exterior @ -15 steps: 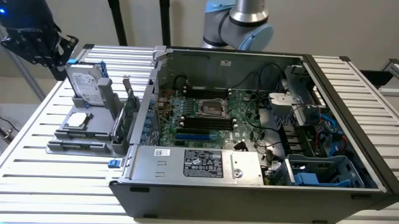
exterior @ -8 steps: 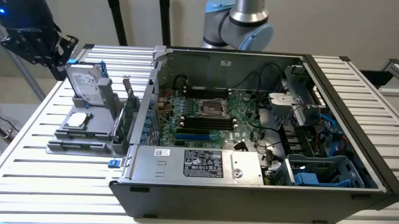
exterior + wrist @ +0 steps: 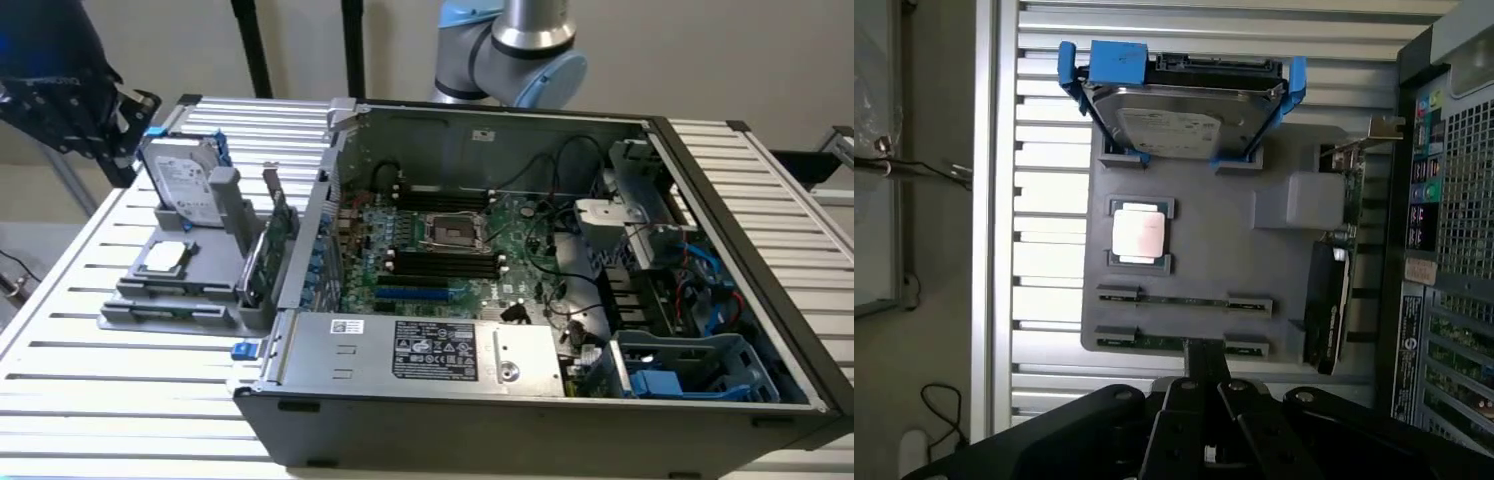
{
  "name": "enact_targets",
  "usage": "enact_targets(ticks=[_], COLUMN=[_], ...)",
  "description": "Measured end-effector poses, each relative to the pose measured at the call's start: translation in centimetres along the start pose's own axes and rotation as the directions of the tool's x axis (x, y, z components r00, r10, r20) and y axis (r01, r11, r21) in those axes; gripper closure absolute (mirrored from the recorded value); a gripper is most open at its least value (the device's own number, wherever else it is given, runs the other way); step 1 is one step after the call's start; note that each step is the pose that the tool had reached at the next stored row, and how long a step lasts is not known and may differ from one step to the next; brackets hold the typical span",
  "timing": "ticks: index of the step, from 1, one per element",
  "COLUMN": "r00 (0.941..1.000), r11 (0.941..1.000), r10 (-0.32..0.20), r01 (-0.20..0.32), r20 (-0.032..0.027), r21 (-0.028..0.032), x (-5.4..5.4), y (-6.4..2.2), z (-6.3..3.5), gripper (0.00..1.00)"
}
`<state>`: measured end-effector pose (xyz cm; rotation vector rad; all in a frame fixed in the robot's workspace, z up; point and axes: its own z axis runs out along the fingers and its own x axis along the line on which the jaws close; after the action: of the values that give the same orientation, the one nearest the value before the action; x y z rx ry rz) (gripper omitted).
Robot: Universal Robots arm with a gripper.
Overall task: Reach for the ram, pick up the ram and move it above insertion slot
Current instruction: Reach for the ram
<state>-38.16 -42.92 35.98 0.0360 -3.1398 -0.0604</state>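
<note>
Two ram sticks lie edge-up in slots of a grey holder tray (image 3: 1194, 190): one thin green stick (image 3: 1184, 299) and a second (image 3: 1154, 343) closer to my gripper. My gripper (image 3: 1204, 365) hangs above the tray's ram end, its black body over the nearer stick and holding nothing. In the exterior view the ram (image 3: 171, 311) sits at the tray's front edge, left of the open computer case (image 3: 534, 400). The motherboard's black memory slots (image 3: 441, 264) lie inside the case beside the CPU socket (image 3: 449, 233).
The tray also carries a hard drive in blue brackets (image 3: 1179, 115), a CPU chip (image 3: 1140, 235) and an upright expansion card (image 3: 1329, 300) next to the case wall. The robot's arm base (image 3: 514, 50) stands behind the case. A dark object (image 3: 60, 90) is at the exterior view's upper left.
</note>
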Motion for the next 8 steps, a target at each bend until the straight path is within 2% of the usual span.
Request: enact_targets(ticks=[8], r00=[0.9999], r11=[0.9999], r10=[-0.014], r01=[0.014], r20=[-0.0006], r21=[0.0043], x=[-0.08], y=[-0.92], z=[0.76], gripper=[0.89])
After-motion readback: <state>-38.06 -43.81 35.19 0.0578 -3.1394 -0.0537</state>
